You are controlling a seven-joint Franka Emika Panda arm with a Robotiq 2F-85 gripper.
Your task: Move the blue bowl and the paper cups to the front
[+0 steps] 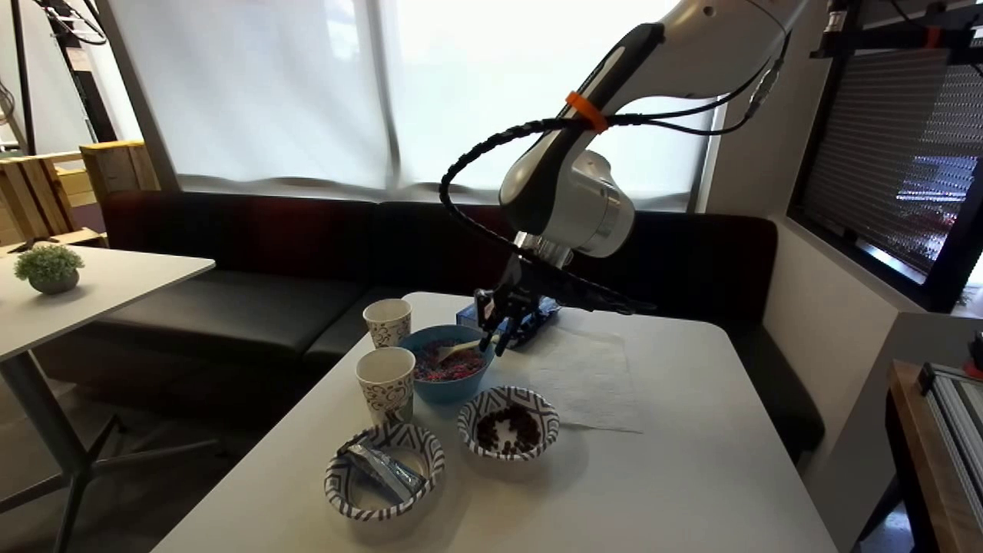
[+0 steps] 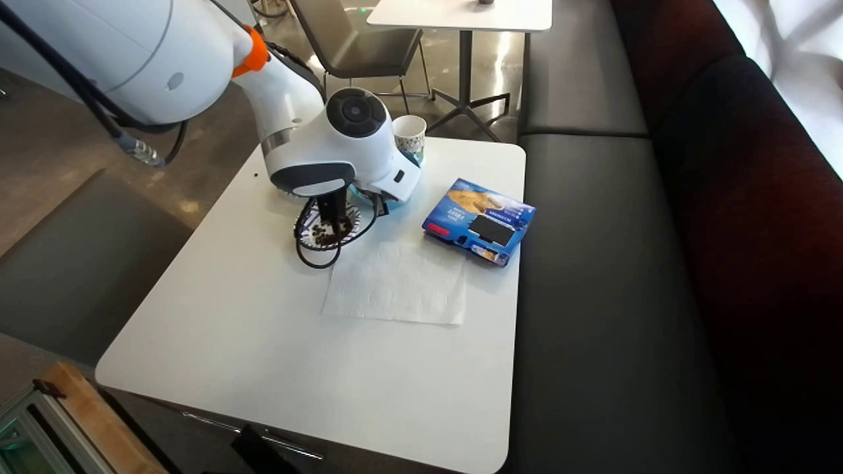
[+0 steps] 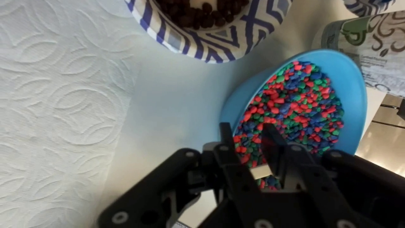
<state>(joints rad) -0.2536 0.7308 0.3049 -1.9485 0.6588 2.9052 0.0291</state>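
From a potted plant (image 1: 48,269) at far left, along the dark bench (image 1: 230,298), across to the white table (image 1: 676,438)! Straight to the paper cups (image 1: 386,390), toward its left edge in an exterior view: two, upright, cream-white within, brown-scrolled without. Right alongside, the blue bowl (image 1: 449,393): glossy, light blue, loaded with red, green and blue bits (image 3: 297,107), with a pale spoon (image 1: 463,348) leaning inside.

Round about, again from the left: near the cups, a patterned bowl (image 1: 432,457) with a silvery packet (image 1: 388,471); at the blue bowl's rim, the tool (image 1: 492,349), jaws part-way apart above the spoon, clasping nothing visible, contact with the rim impossible to judge; close by, a second patterned bowl (image 1: 547,422) of brown bits (image 3: 190,17); beyond, a blue box (image 2: 481,220); then a white paper sheet (image 1: 599,376).

Largely hidden behind the arm (image 2: 355,155) in an exterior view: the blue bowl, with slivers peeking out beside one cup. Over in the wrist view: a patterned bowl cut off at the top, a cup sliced by the right edge.
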